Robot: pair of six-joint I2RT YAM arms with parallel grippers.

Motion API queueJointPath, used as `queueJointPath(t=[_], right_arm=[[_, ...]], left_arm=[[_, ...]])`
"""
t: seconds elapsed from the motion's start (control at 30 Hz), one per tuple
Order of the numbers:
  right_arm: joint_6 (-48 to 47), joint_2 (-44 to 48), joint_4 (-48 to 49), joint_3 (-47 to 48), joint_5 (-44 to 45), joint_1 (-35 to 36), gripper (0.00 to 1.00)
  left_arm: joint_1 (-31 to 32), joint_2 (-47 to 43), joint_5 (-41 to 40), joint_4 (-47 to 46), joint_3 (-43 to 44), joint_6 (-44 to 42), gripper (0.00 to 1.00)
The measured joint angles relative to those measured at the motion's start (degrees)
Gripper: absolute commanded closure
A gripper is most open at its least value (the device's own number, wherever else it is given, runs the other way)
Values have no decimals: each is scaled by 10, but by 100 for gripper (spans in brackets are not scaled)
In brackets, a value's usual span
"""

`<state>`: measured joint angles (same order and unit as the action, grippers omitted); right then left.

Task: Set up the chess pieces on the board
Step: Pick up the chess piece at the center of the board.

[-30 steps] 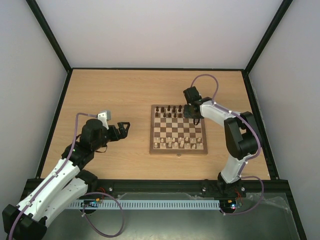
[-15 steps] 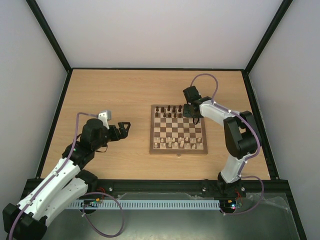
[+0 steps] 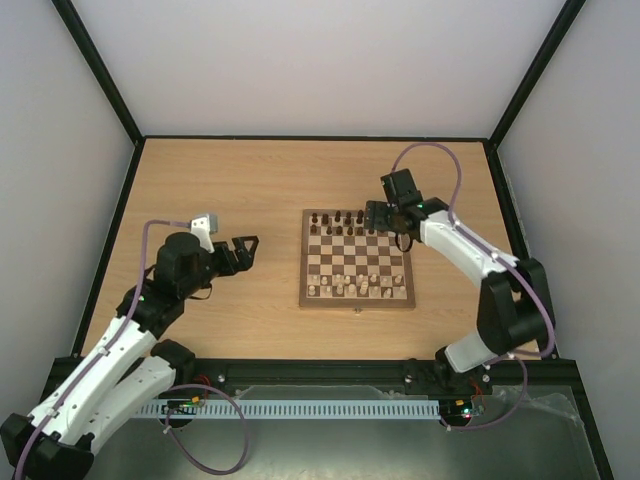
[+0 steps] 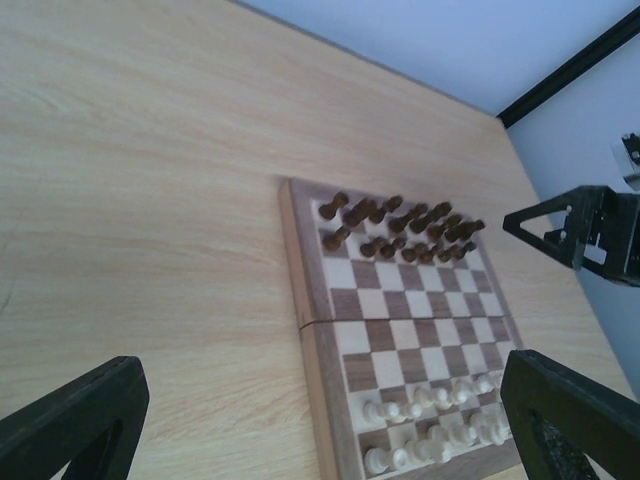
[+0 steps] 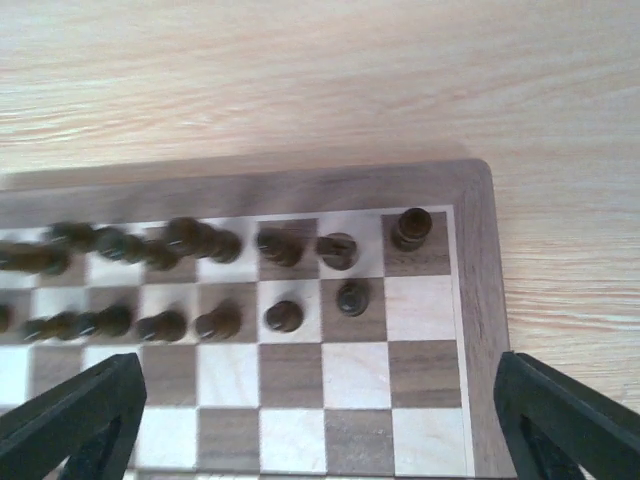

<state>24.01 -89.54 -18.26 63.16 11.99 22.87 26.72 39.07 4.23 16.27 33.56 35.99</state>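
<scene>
The board (image 3: 304, 262) lies right of the table's centre. The dark chess pieces (image 3: 340, 222) fill its two far rows and cream pieces (image 3: 360, 287) its two near rows. My right gripper (image 3: 386, 222) hovers over the far right corner, open, with nothing between its fingers. The right wrist view shows that gripper (image 5: 320, 430) spread wide above the board (image 5: 478, 300), with a dark piece (image 5: 411, 228) on the corner square, a pawn (image 5: 351, 297) one column left, and the square below the corner piece bare. My left gripper (image 3: 245, 249) is open over bare table left of the board (image 4: 310, 380).
Black frame rails and grey walls ring the wooden table (image 3: 220, 180). In the left wrist view my left gripper (image 4: 320, 430) looks across the table at the board, with the right gripper (image 4: 590, 235) beyond its far right corner.
My right gripper has gone from shut to wide open above the board's far right corner, and its arm has swung out to the right. The left arm shifted slightly.
</scene>
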Motion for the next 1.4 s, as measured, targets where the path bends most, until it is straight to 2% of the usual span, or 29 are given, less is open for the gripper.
queueJointPath(t=[0.23,0.33,0.47,0.6,0.9,1.07,1.4], right_arm=[[-2,90,-13,-4,-52,45,1],[-2,97,-14,-3,-82,86,0],[1,77,-16,10,-109,154,6],[8,13,-13,59,-122,226,8],[5,-216,-14,265,-120,351,33],[0,-338,-40,398,-116,380,49],[-11,-464,-94,568,-100,398,58]], left_arm=[[0,-53,-11,38,70,-8,0],[0,-96,-12,59,104,-8,0],[0,-153,-13,85,157,-8,0],[0,-185,-13,101,189,-6,0],[0,-211,-13,148,191,5,0],[0,-223,-15,165,192,7,1],[0,-245,-15,174,207,14,0]])
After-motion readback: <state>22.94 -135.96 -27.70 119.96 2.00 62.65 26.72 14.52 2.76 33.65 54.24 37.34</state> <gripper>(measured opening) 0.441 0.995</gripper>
